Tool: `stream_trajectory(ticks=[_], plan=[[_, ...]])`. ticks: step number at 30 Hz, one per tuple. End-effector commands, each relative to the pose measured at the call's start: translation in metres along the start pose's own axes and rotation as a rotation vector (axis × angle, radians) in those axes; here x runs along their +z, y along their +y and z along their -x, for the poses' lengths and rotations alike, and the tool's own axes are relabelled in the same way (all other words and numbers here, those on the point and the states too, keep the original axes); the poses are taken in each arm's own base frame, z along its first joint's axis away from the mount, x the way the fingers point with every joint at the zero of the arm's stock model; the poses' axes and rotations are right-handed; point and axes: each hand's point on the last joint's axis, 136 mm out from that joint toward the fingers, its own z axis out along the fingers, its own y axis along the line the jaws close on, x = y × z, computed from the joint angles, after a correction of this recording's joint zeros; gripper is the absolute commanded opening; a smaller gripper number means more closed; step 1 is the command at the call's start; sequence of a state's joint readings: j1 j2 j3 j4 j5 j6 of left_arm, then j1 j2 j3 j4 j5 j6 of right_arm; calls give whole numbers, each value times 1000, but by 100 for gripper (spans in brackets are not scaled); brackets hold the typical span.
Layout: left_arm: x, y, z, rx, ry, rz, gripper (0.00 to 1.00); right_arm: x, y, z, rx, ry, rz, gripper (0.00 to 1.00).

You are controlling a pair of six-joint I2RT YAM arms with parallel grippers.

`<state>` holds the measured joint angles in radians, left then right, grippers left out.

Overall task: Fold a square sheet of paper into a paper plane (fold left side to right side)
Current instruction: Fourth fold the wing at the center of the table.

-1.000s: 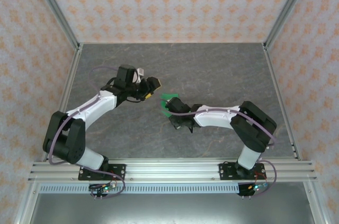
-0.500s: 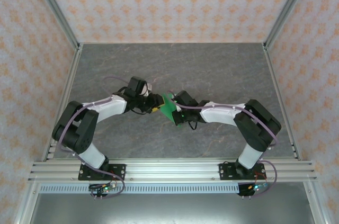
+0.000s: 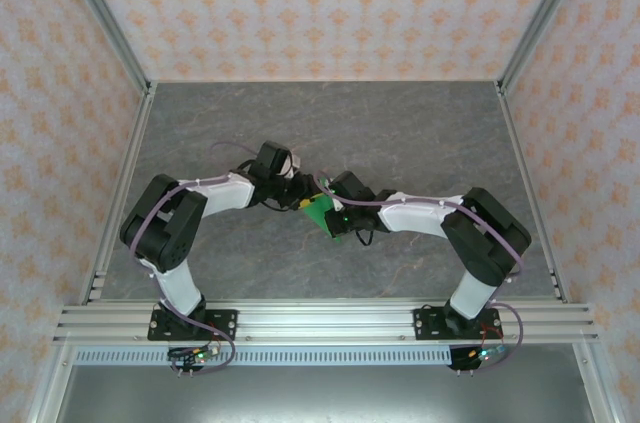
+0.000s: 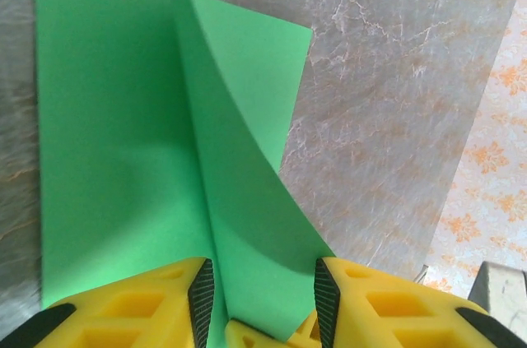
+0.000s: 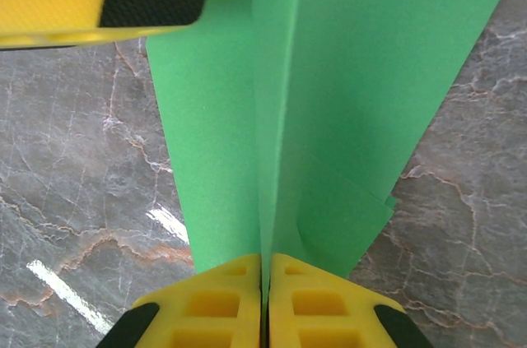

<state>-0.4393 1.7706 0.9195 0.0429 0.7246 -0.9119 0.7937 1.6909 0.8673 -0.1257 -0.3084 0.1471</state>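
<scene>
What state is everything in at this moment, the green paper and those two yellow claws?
Green paper: folded along a crease, one flap curling up.
Left gripper: open, with the raised flap between its jaws.
Right gripper: shut on the paper's fold.

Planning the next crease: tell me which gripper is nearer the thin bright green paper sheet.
Right. The right gripper is clamped shut on the green paper sheet; the left gripper straddles its raised flap, jaws apart.

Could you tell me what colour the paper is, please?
The paper is plain bright green; left wrist view.
</scene>
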Motion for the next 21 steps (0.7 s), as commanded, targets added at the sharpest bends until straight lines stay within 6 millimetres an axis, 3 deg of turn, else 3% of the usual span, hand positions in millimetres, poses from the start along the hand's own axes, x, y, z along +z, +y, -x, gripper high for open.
stream_trajectory(ticks=[1,21], plan=[[8,-8,4,11,3,-22,40,0,1,-2,15,-1,16,10],[28,21,7,-22,17,64,40,2,3,-2,30,18,55,14]])
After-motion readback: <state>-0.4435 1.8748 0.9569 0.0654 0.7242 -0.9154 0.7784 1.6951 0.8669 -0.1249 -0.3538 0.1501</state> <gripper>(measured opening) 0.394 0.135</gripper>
